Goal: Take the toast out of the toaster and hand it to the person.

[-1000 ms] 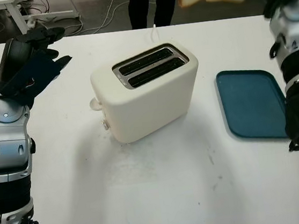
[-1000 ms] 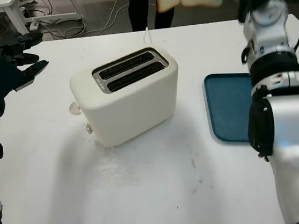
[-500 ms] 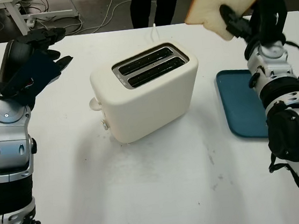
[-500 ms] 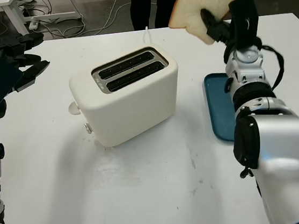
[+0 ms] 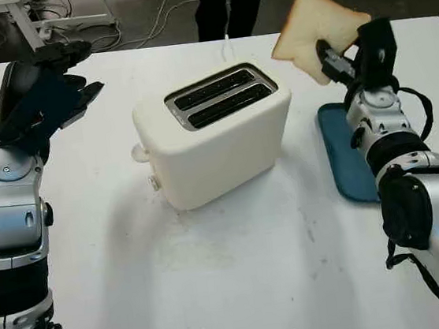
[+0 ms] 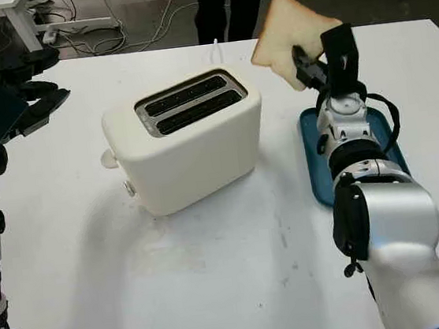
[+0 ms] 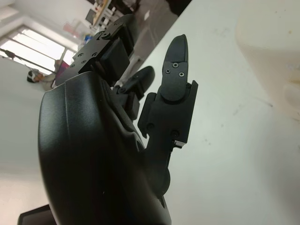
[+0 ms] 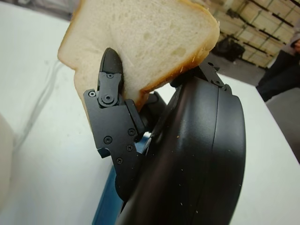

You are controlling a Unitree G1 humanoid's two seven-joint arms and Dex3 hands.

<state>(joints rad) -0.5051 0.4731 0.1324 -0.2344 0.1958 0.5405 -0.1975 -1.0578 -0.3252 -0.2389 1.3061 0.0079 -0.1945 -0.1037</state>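
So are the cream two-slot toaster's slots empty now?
Empty: both slots of the cream toaster look dark, and the right hand holds the white bread slice raised.

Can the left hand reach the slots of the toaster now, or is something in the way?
Probably yes. The left hand is open and raised above the table, to the side of the toaster. Nothing stands between them, and the toaster's slots look empty. The right hand holds the toast on the far side.

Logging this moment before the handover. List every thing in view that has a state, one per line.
toast: out of the toaster, held in the air
toaster: upright, both slots empty
tray: flat on the table, nothing visible on it
right hand: shut on the toast, above the tray
left hand: open, raised left of the toaster
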